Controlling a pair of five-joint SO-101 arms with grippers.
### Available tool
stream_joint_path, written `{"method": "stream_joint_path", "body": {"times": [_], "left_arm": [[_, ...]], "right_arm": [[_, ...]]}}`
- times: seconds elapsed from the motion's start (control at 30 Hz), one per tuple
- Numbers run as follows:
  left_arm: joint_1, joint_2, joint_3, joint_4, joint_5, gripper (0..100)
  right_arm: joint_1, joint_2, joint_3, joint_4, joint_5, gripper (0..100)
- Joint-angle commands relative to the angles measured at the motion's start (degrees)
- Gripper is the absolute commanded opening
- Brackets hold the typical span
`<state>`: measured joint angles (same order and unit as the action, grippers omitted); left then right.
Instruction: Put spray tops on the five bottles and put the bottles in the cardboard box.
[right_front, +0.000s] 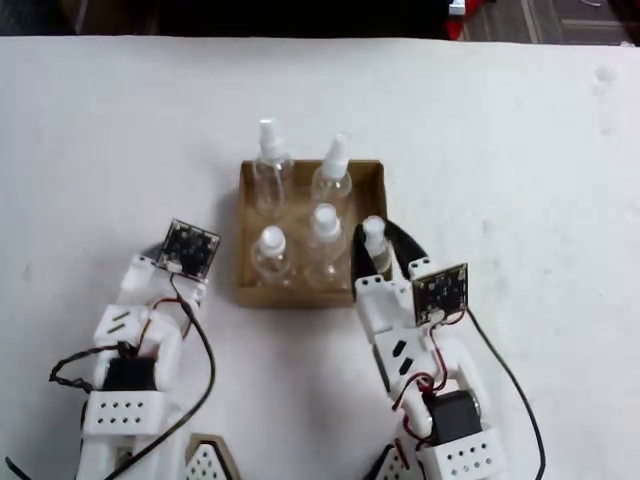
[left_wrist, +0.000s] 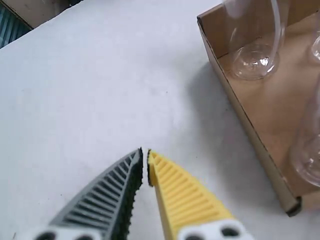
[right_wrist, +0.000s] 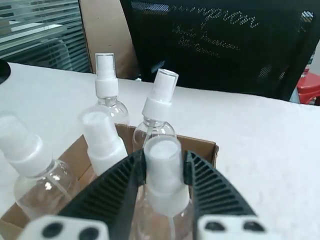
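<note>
The right jaws are gripping a capped bottle (right_front: 374, 238) at the cardboard box's (right_front: 300, 297) right wall (four more bottles (right_front: 272, 250) are standing inside) while the left jaws are sitting closed over the tabletop (right_front: 120, 120).

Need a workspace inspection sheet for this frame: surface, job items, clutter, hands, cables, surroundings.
surface: white table.
job's things: cardboard box mid-table; four bottles upright inside, spray tops on; fifth bottle, top on, at the box's right wall, cannot tell if set down.
clutter: brown-edged piece at the near edge, unclear what.
hands: left hand shut on nothing, above the table left of the box; right hand shut on the fifth bottle's top.
cables: black cable loops along the left arm; red wires on the right arm.
surroundings: black mesh chair, window blinds behind.
</note>
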<state>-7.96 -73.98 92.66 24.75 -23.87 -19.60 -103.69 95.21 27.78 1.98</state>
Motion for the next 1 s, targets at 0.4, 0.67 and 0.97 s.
{"method": "stream_joint_path", "body": {"times": [0.4, 0.67, 0.97], "left_arm": [[0.57, -0.84, -2.02, -1.32, -0.62, 3], [0.57, -0.84, -2.02, -1.32, -0.62, 3], [0.22, -0.84, -2.11, -1.32, -0.62, 3]], "right_arm": [[0.66, 0.31, -14.42, 10.24, 0.0, 18.0], [0.4, 0.4, -16.44, 8.84, -0.18, 18.0], [-3.12, 0.48, -16.88, 7.6, 0.0, 18.0]]}}
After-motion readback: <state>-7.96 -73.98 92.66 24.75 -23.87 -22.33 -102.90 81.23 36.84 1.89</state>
